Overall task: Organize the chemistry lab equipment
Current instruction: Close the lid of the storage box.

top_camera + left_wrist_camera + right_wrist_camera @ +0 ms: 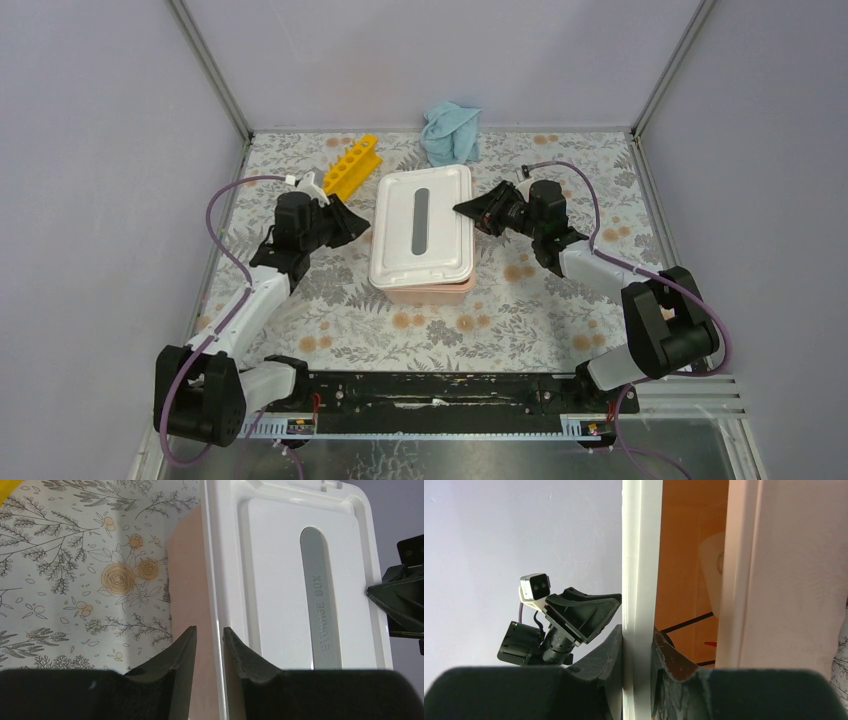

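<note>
A pink storage box (425, 293) stands in the middle of the flowered worktop (520, 320), and its white lid (425, 195) lies on top of it. The two arms come to this lid from opposite sides.

The left gripper (362, 228) is at the left long edge. In the left wrist view its fingers (182, 655) stand narrow, with the rim of the lid (280, 580) just ahead of them. Both fingers are still just short of the rim, and a thin strip of the pink wall shows in the gap. They do not pinch the rim.

The right gripper (458, 209) is at the right long edge. In the right wrist view its fingers (609, 655) press on both faces of the lid's rim (639, 555), so they hold the lid. On this side the lid stands apart from the box wall (744, 580) and the inside of the box shows. There I see a black wire (686, 622), a small red part (710, 643) and a pale rounded shape (711, 565), perhaps the bottle; the view is too narrow to be sure.

The yellow test-tube rack (352, 165) lies on the worktop behind the left gripper, near the back left corner of the box and apart from both sets of fingers. A blue cloth (450, 132) lies at the back edge.
</note>
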